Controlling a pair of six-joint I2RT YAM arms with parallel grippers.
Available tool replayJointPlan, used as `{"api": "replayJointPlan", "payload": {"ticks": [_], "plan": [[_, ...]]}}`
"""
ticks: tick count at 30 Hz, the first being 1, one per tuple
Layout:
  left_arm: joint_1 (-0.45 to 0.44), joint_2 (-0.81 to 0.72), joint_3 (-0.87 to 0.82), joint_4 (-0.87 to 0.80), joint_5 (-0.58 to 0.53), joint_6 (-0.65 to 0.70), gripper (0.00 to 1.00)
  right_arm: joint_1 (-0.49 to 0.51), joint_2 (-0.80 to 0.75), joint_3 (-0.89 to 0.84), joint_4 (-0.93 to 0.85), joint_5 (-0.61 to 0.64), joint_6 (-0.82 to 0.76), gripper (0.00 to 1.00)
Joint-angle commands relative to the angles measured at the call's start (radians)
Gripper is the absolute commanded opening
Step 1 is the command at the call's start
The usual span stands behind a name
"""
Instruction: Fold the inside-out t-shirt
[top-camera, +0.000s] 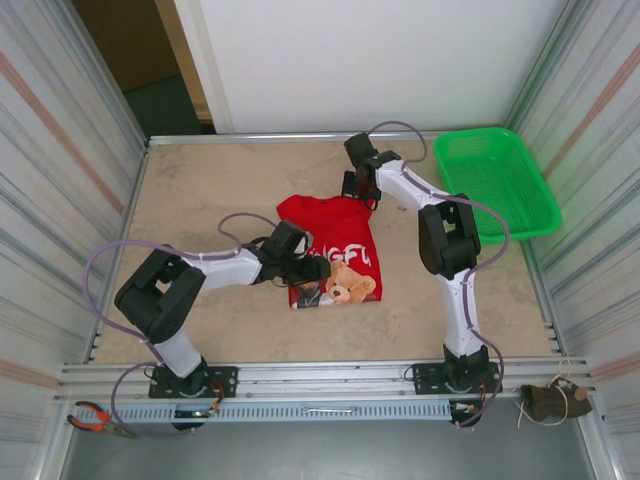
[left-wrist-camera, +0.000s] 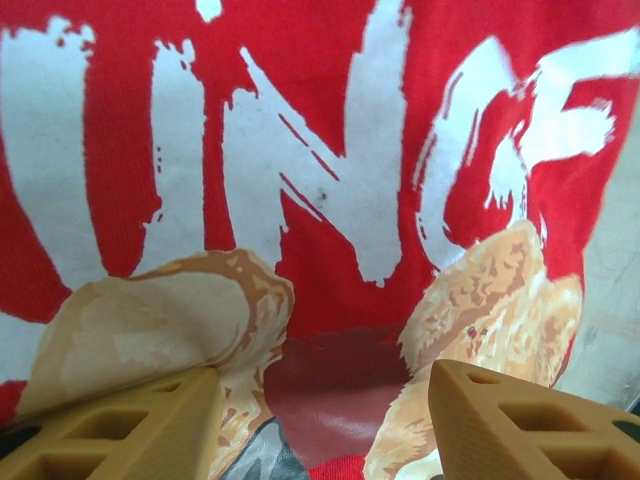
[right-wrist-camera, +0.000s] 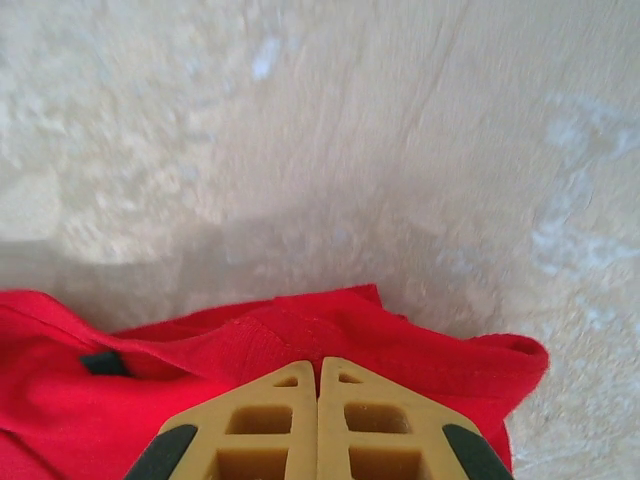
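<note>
**Inside-out t-shirt (top-camera: 335, 225), red, print side up, mid-bench (top-camera: 200, 180); fold not yet made.**
Left jaws open, low over the bear print (left-wrist-camera: 490, 300). Right jaws closed at the shirt's far edge, pinch unconfirmed. Advise: secure cloth on both sides, then carry evenly.

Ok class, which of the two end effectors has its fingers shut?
The right end effector, at the shirt's far edge; the left end effector's fingers stand apart.

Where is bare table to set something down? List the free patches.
Free: the far-left table between left wall and t-shirt; the near strip between t-shirt and front rail. Crowded: the middle, where the left end effector and right end effector meet the t-shirt, and beside the green basket.
</note>
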Motion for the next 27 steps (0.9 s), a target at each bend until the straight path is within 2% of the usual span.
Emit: {"api": "replayJointPlan", "payload": {"ticks": [1, 5, 6, 8, 9, 10, 16, 22, 27], "plan": [[-0.024, 0.092, -0.061, -0.107, -0.016, -0.016, 0.58, -0.014, -0.009, 0.027, 0.053, -0.018, 0.054, 0.00], [-0.035, 0.115, -0.063, -0.104, -0.019, -0.016, 0.58, -0.034, -0.011, 0.004, 0.126, -0.046, 0.119, 0.00], [-0.036, 0.121, -0.064, -0.102, -0.018, -0.016, 0.58, -0.040, -0.001, 0.011, 0.127, -0.057, 0.129, 0.03], [-0.038, 0.125, -0.064, -0.100, -0.015, -0.017, 0.58, -0.049, 0.020, 0.038, 0.099, -0.068, 0.145, 0.25], [-0.038, 0.122, -0.063, -0.102, -0.012, -0.018, 0.58, -0.053, 0.017, 0.040, 0.086, -0.063, 0.144, 0.31], [-0.039, 0.116, -0.060, -0.106, -0.009, -0.019, 0.58, -0.056, 0.005, 0.030, 0.076, -0.057, 0.145, 0.32], [-0.035, -0.001, 0.058, -0.219, 0.003, -0.001, 0.58, -0.077, -0.247, -0.260, 0.141, -0.102, 0.172, 0.32], [-0.012, -0.098, 0.213, -0.302, -0.022, 0.018, 0.61, -0.044, -0.482, -0.635, 0.268, -0.265, 0.301, 0.29], [0.008, -0.080, 0.129, -0.213, 0.037, -0.015, 0.61, 0.053, -0.604, -0.918, 0.396, -0.265, 0.421, 0.27]]}}
